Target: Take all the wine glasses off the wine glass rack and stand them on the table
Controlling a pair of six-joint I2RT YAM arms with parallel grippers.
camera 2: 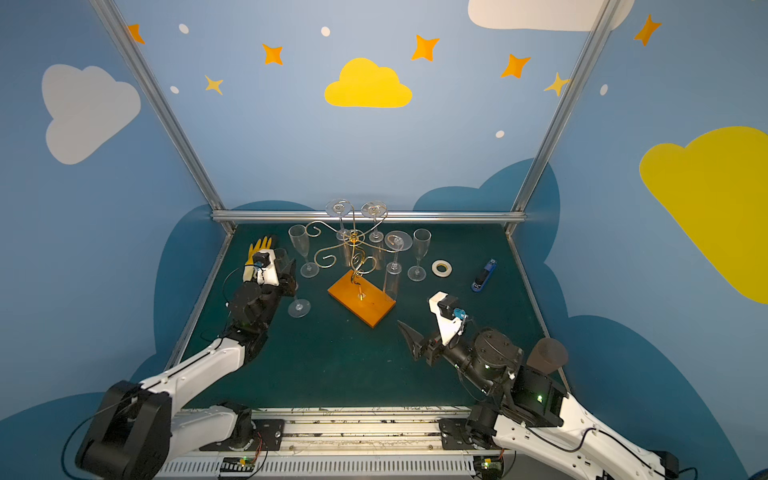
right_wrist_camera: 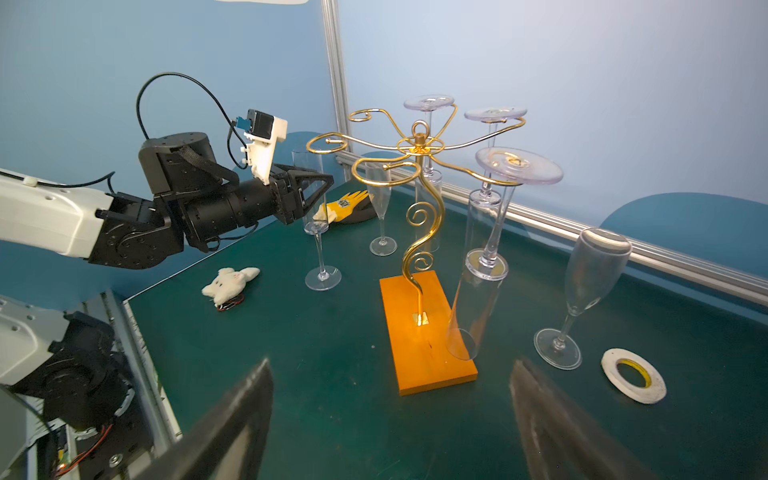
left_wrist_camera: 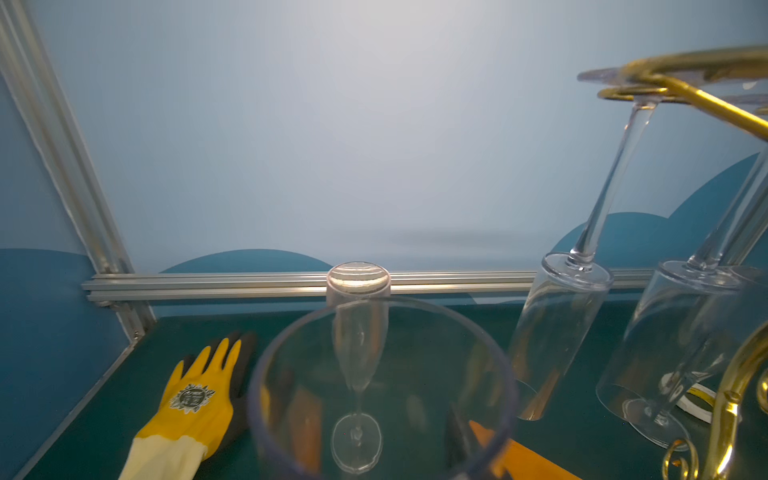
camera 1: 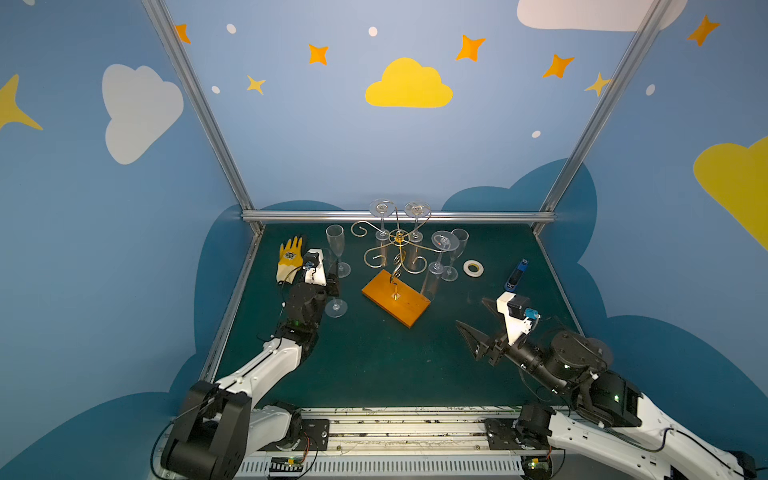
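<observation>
Wine glass [right_wrist_camera: 323, 277], a clear plastic flute, stood beside the gold wire rack [right_wrist_camera: 419, 353] on its orange wooden base. The left gripper [right_wrist_camera: 320, 183] clamped its bowl, and its foot was near the green mat [right_wrist_camera: 291, 332]. By my judgement it wanted settling flat before any release. Right gripper [camera 1: 471, 311] gaped wide, empty.

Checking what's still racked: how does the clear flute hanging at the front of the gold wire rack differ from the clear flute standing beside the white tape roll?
The hanging flute is upside down and tilted; the standing flute is upright. The hanging flute's foot rests on the gold wire rack; the standing flute's foot sits on the green table. Both are clear and stemmed.
</observation>
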